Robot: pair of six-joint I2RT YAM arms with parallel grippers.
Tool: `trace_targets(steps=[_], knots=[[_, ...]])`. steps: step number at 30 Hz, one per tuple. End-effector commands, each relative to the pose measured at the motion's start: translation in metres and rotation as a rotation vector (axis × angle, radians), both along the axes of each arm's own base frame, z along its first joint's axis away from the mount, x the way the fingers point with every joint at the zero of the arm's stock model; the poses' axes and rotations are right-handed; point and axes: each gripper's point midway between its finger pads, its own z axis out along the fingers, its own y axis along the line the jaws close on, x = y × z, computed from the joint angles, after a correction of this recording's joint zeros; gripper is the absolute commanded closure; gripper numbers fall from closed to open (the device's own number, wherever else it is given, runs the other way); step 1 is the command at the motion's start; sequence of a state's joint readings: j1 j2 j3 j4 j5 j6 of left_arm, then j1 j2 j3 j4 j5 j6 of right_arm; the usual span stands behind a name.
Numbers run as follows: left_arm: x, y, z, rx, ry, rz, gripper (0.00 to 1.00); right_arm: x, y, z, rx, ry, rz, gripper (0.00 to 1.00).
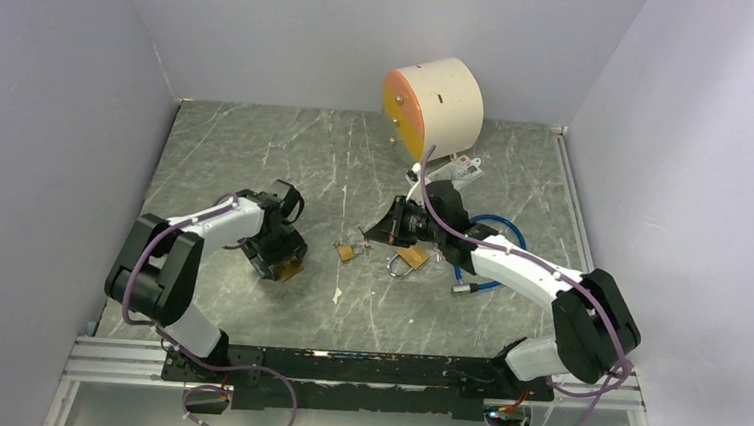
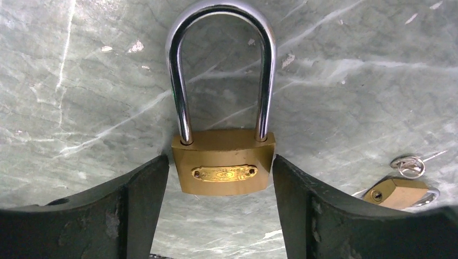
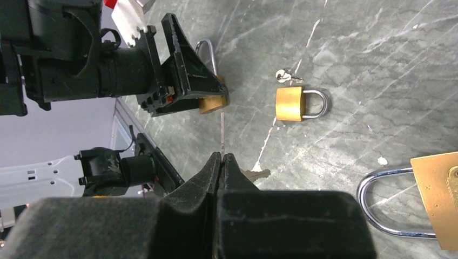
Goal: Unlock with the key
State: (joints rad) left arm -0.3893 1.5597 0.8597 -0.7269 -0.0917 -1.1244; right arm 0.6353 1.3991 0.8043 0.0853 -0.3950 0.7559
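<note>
– Padlock (image 2: 223,171) first: where does it sit?
– Flat on the table (image 2: 81,81), right between the jaws of the left gripper (image 2: 220,159). They stand wide, one on each side of the brass body and just beside it. I see no squeeze.
– Which way does it run?
– Its long axis points straight ahead from that hand, with the shackle away and the bottom of the body back toward the wrist. My guess is that the keyhole is on that hidden end.
– And the key?
– A key (image 2: 409,164) on a ring lies off to that gripper's right, just beside a small lock (image 2: 397,193).
– The other hand?
– Farther the same way. The right gripper (image 3: 221,157) is pressed closed, its tips aimed at the left one. A thin pale sliver (image 3: 222,129) stands out from the tips; I can't tell if it is a key seen edge-on or a vein in the table. A third lock (image 3: 438,198) lies close beside it.
– So what does the next move turn on?
– The right arm is nearer the loose key, and the left is at the padlock. As I judge it, a key must enter along the padlock's axis from the wrist end. The left hand crowds that end, so the padlock likely needs lifting or turning.
</note>
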Motion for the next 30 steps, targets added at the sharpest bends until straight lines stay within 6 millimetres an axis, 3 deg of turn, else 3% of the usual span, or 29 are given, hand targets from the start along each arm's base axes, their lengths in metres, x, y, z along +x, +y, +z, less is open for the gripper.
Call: trace_targets(steps=[1,3,5,10,13,21,24,30], knots=[[-0.022,0.006,-0.027,0.044,0.143,0.066,0.23,0.007,0.009,0.01,0.033,-0.039,0.024,1.0],[-0.02,0.006,-0.027,0.058,0.161,0.062,0.21,0.007,0.011,0.008,0.032,-0.031,0.039,1.0],[-0.018,0.006,-0.026,0.07,0.167,0.056,0.25,0.006,0.012,0.006,0.033,-0.025,0.05,1.0],[-0.012,0.004,-0.022,0.058,0.146,0.03,0.6,0.002,0.015,0.002,0.031,-0.013,0.072,1.0],[-0.003,-0.012,-0.001,-0.028,0.11,0.001,0.74,-0.003,0.021,0.002,0.023,-0.025,0.104,1.0],[0.012,-0.056,0.072,-0.291,0.013,0.029,0.77,-0.022,0.057,-0.002,0.007,-0.068,0.244,1.0],[0.016,-0.066,0.088,-0.385,-0.009,0.071,0.79,-0.026,0.069,-0.003,-0.003,-0.084,0.289,1.0],[0.019,-0.066,0.106,-0.495,-0.05,0.172,0.81,-0.036,0.078,0.001,0.01,-0.1,0.32,1.0]])
